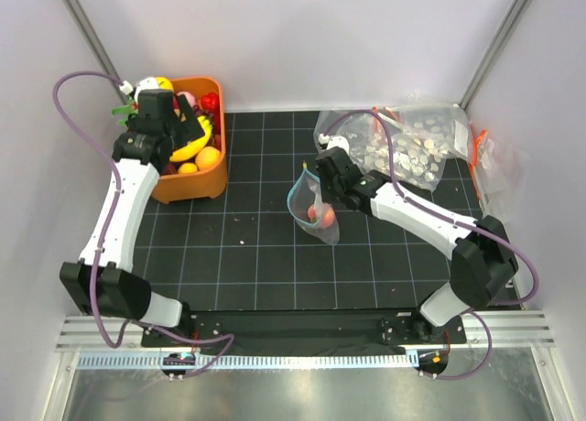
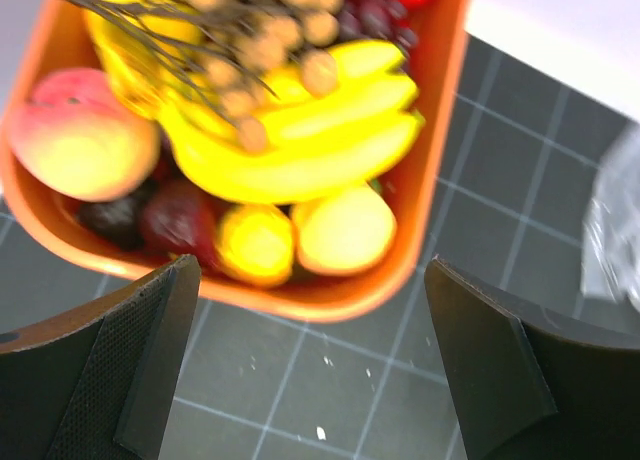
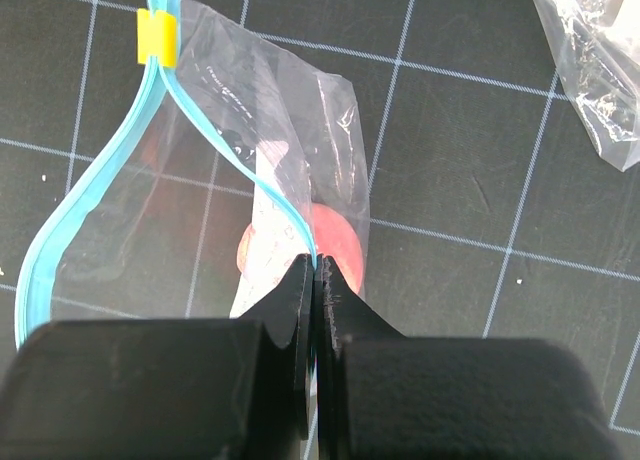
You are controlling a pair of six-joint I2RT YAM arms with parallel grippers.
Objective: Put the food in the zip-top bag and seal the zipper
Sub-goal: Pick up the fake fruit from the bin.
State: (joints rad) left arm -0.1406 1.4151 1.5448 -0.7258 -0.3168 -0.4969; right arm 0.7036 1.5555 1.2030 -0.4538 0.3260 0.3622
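Right fingers (image 3: pixel 297 320) are clamped shut on the thin teal-blue zipper strip (image 3: pixel 60 240) of the small clear plastic zip-top bag (image 1: pixel 307 197), holding its mouth in an open loop. The yellow slider (image 3: pixel 157 35) sits at the strip's far end. The bag is mid-desk, mouth gaping roughly left and body trailing near-right. A reddish-orange round toy fruit (image 3: pixel 335 245) shows through the plastic, so it's inside; can't tell if it's one piece or two.

Left fingers (image 2: pixel 130 370) are spread wide and empty, hovering over the near rim of the orange plastic bin (image 2: pixel 440 130) at far left. A pink-and-yellow round toy peach (image 2: pixel 80 135) lies at the bin's left side, left of and beyond my left fingers, beside the yellow bananas (image 2: pixel 300 150).

My read: only the left arm can reach the peach, and it needs to shift left and go down inside the rim. The bin wall and bananas crowd the grasp. The black gridded desk (image 1: pixel 256 256) between bin and bag looks clear for the carry. The bigger speckled clear bags (image 1: pixel 417 142) are far right, out of the way.
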